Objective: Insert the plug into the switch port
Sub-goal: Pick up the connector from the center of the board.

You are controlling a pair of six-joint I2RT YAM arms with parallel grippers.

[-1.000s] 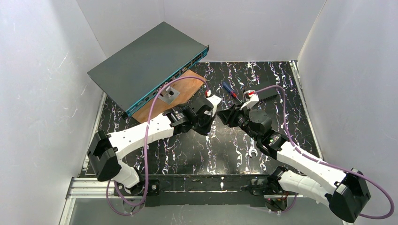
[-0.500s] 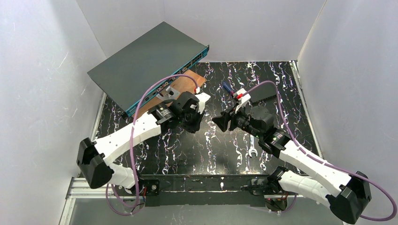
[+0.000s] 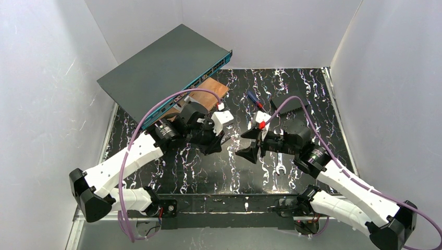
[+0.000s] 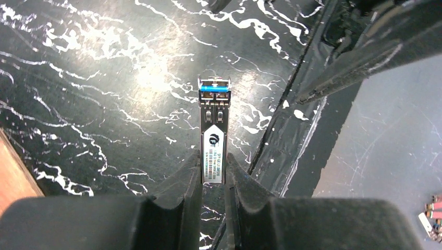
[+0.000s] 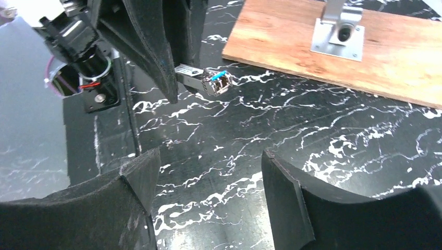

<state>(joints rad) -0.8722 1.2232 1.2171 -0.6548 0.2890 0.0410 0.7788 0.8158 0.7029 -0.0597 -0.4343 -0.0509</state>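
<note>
The switch [image 3: 161, 70] is a large dark grey box at the back left, propped at a tilt, with its teal port edge [image 3: 194, 85] facing the mat. The plug [image 4: 213, 130] is a small metal module with a white label and a blue latch. My left gripper [image 4: 213, 162] is shut on its rear end, above the black mat, well short of the switch. In the right wrist view the plug [image 5: 204, 79] sticks out from the left fingers [image 5: 166, 62]. My right gripper [image 5: 208, 161] is open and empty. It faces the left gripper [image 3: 216, 141] from the right [image 3: 246, 145].
A wooden board [image 3: 208, 89] with a metal bracket [image 5: 339, 31] lies in front of the switch. A small black square box [image 3: 289, 103], a blue-and-red screwdriver [image 3: 254, 99] and a wrench [image 3: 280, 169] lie on the marbled mat. White walls close three sides.
Both arms have drawn back toward the near side. The left gripper rose and moved slightly left. The right gripper swung down and left and now points at the left gripper.
</note>
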